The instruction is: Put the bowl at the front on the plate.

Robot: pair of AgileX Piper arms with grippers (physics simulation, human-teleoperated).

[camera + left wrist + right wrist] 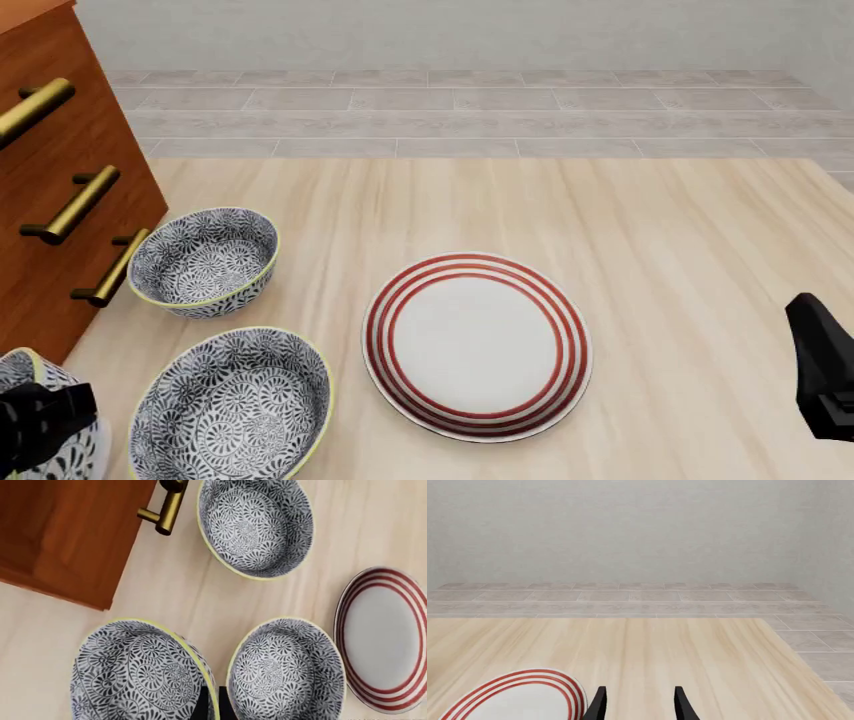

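Note:
The bowl (133,675) is blue-and-white floral with a yellow-green rim and sits at the front left corner (30,366). My left gripper (213,701) is shut on its rim, one finger on each side of the wall, and the bowl looks tilted in the grip. In the front view the picture's edge cuts off most of that bowl. The plate (477,345), white with red rings, lies flat at the table's middle, also seen in the left wrist view (383,640). My right gripper (639,705) is open and holds nothing, beside the plate's (520,700) right edge.
Two lookalike bowls stand left of the plate: a middle bowl (234,405) (287,672) right beside the held one and a back bowl (207,260) (257,525). A wooden drawer cabinet (54,200) with brass handles (167,510) borders the left side.

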